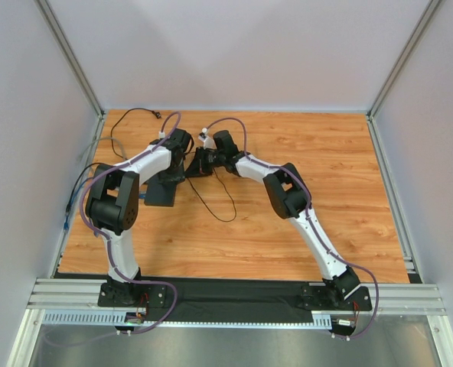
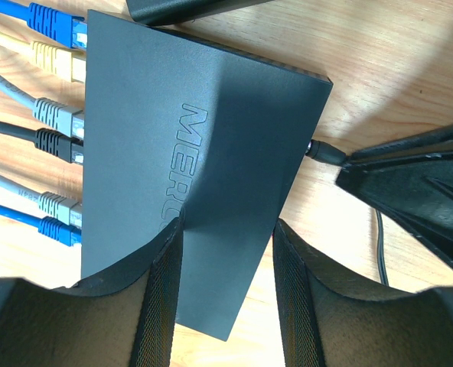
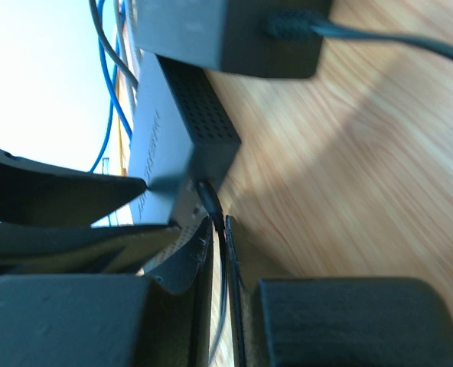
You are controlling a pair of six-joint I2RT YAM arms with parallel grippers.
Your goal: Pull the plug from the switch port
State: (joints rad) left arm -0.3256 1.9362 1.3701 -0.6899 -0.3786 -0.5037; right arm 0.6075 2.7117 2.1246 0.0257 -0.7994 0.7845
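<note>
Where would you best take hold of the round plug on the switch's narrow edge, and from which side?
Grip the plug by its short barrel, just outside the switch. Come from the cable side, straddling the barrel: it stands straight out of that edge, so the pull follows its axis.

The switch box (image 2: 203, 168) is matte black, with tone-on-tone MERC lettering on top and a grid of small holes along its narrow side. Its power plug (image 2: 326, 151) is black, and the network plugs (image 2: 58, 118) run blue, yellow, grey, black, grey, blue. The tabletop (image 1: 326, 191) is orange-brown wood grain. The left gripper (image 2: 228, 229) is black, its pads (image 2: 161, 306) finely meshed.
</note>
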